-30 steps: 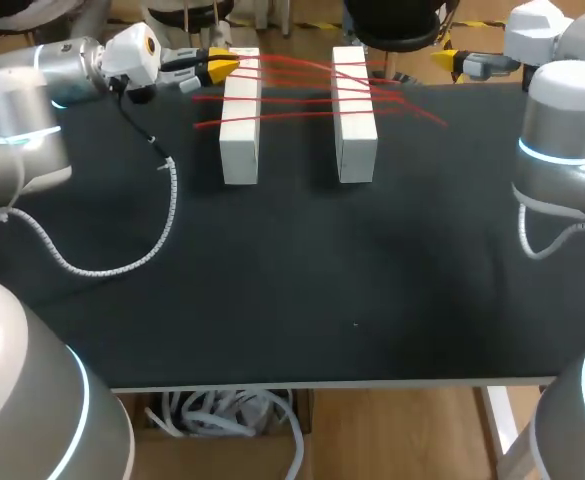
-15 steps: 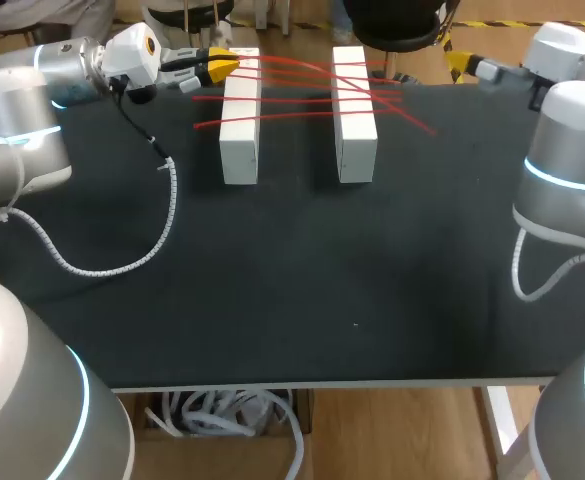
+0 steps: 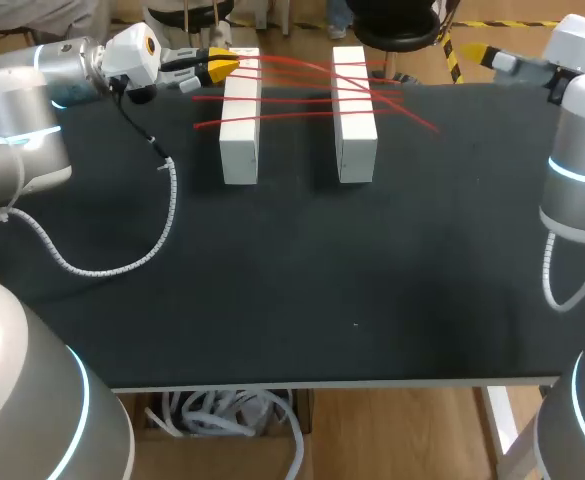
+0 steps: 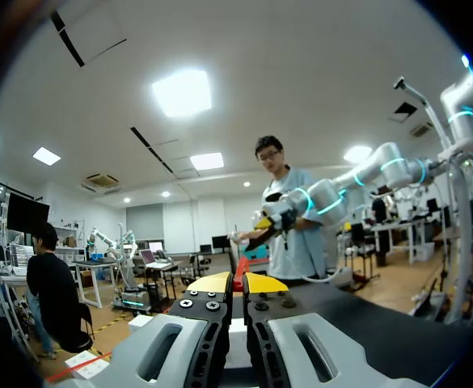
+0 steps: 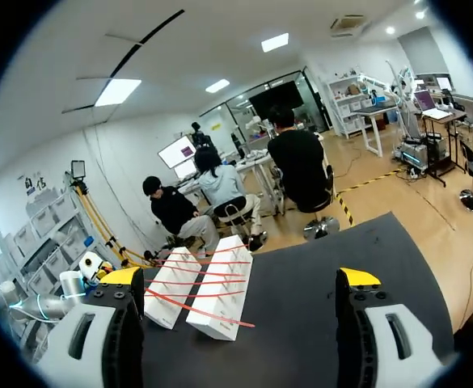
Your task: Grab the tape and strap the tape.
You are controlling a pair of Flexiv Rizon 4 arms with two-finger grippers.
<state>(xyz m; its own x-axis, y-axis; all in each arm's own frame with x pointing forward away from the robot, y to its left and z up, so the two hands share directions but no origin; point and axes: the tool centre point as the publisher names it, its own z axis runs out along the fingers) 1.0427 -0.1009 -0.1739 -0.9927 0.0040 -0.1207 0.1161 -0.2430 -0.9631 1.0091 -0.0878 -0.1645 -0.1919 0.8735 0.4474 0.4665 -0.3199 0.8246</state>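
Swung out to 2 o'clock, our right fingers spread wide, so only our left fingers hold the red tape, pinching it at 11 o'clock.

Matt black cloth covers the table; the white blocks look smooth and matt.

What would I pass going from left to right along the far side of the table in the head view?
Left fingers, shut on the red tape → left white block → right white block → right fingers, open.
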